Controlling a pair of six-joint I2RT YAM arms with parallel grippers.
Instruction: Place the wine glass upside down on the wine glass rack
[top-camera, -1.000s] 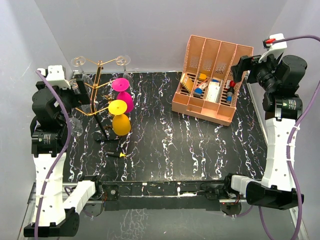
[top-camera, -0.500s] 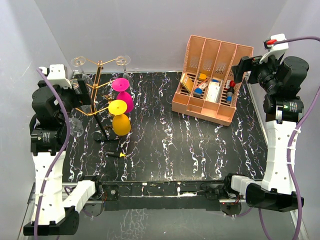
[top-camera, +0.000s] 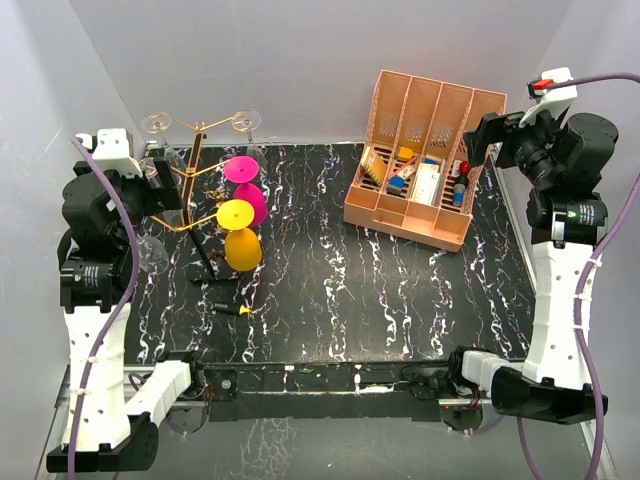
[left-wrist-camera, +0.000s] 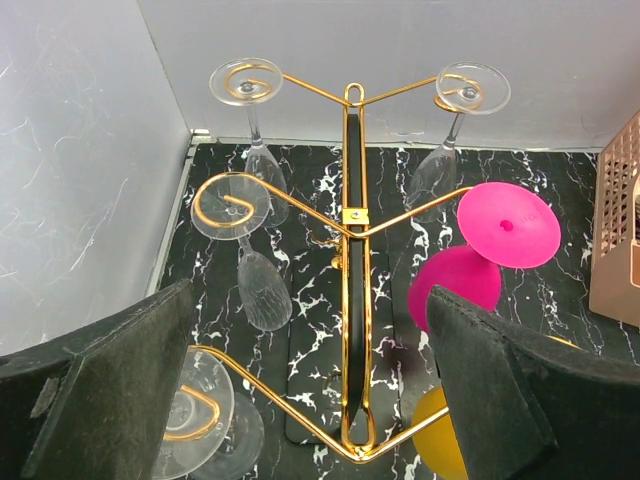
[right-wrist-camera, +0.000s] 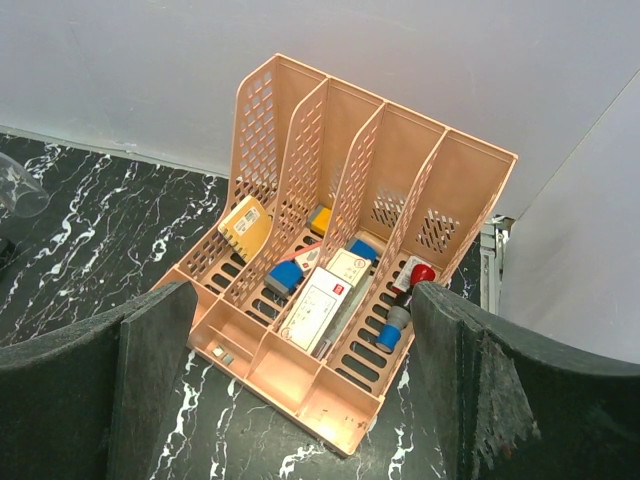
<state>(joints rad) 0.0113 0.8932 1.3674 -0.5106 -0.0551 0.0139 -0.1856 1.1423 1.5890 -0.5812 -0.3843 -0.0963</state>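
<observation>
Now, rack (left-wrist-camera: 352, 230): far-left corner of bench (top-camera: 400, 290), wine glasses (left-wrist-camera: 265, 290) hanging upside down.
Left end effector (left-wrist-camera: 310, 290): wide open, empty.
Right end effector (right-wrist-camera: 302, 290): wide open, empty, facing organiser (right-wrist-camera: 345, 170).

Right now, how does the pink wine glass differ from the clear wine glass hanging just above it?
The magenta-pink wine glass is opaque; the clear wine glass is see-through. The pink one hangs from a middle arm, the clear one from the top. Both hang upside down on the gold wire rack.
</observation>
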